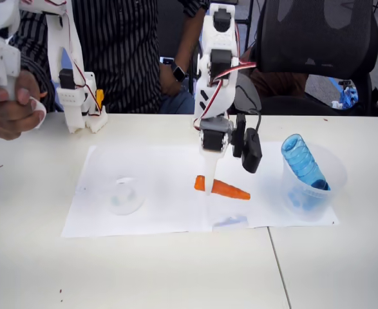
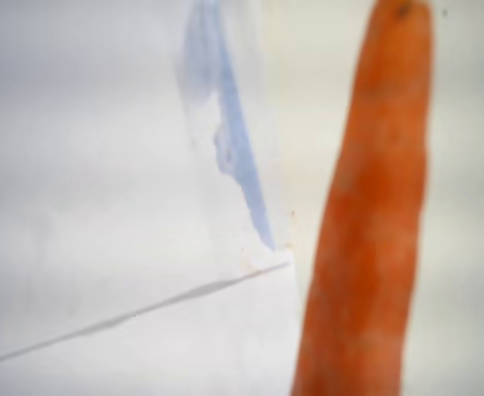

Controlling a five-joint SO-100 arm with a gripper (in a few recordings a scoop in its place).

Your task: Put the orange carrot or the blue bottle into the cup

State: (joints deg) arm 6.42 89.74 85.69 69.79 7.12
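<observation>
Carrot first: the orange carrot lies on its side on the white paper sheet near the middle of the fixed view, thick end toward the left of the frame, tip toward the right. My gripper is down at that thick end, one white finger standing in front of it and reaching the paper. I cannot tell from either view whether my fingers are spread or closed on it.

The fixed view alone gives the wider layout: the cup stands empty on the left part of the sheet, well apart from the carrot, while at the right edge of the sheet a second clear cup holds the blue bottle leaning inside it.

My wrist view adds close detail: the carrot fills the right side as a blurred orange column, with a bluish smear on the paper and the tabletop's seam running diagonally across the lower left.
</observation>
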